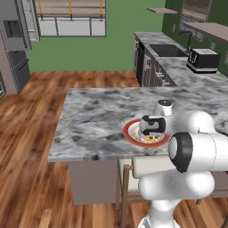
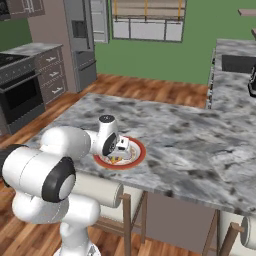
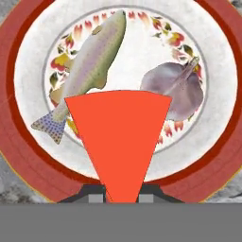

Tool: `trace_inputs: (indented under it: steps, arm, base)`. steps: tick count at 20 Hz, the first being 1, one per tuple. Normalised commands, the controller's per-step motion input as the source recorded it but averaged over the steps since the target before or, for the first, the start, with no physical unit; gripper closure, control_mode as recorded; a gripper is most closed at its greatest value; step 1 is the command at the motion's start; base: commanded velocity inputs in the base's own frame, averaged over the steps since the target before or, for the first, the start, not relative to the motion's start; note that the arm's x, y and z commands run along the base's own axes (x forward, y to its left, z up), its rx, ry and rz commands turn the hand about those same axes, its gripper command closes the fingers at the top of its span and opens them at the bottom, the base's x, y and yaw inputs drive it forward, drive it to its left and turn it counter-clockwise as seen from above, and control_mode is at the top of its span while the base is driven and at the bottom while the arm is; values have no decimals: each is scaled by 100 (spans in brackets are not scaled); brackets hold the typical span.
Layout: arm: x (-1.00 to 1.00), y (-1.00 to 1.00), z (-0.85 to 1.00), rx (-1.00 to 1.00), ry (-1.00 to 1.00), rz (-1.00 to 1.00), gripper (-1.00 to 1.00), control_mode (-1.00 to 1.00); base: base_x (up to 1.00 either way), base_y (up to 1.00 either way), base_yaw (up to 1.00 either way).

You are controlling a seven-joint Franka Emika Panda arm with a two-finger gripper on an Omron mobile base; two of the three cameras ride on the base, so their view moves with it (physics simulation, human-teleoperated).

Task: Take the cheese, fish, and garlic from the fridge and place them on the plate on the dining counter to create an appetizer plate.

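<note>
Partly hidden: claw (image 3: 121, 198) pinching cheese (image 3: 118, 137) (fingers barely visible) above plate (image 3: 28, 156).

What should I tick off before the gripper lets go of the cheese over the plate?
1. Gripper shut on the cheese: ok, the red wedge sits between the fingertips.
2. Cheese over the plate: ok, the wedge hangs inside the red rim.
3. Fish on the plate: ok, it lies to one side of the wedge.
4. Garlic on the plate: ok, it lies on the other side, apart from the fish.
5. Free spot under the cheese: cannot tell, the wedge hides the plate below it.
6. Plate on the dining counter: ok, it sits near the counter's front edge.
</note>
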Motion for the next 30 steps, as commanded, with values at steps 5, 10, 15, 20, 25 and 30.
trace_inputs:
  steps: [5,10,15,20,25,30]
  arm:
    - [52,-5,-29,0,1,0,100,-100]
    - [39,-7,-37,0,1,0,100,-100]
    - [-31,0,-5,0,-2,0,-100,-100]
    - [-80,0,71,-1,-17,0,-100,-100]
    - [-98,-2,100,-2,-21,0,-100,-100]
    - [-94,-8,100,0,-20,0,-100,-100]
  base:
    - [0,0,0]
    - [0,0,0]
    - [0,0,0]
    - [0,0,0]
    - [0,0,0]
    - [0,0,0]
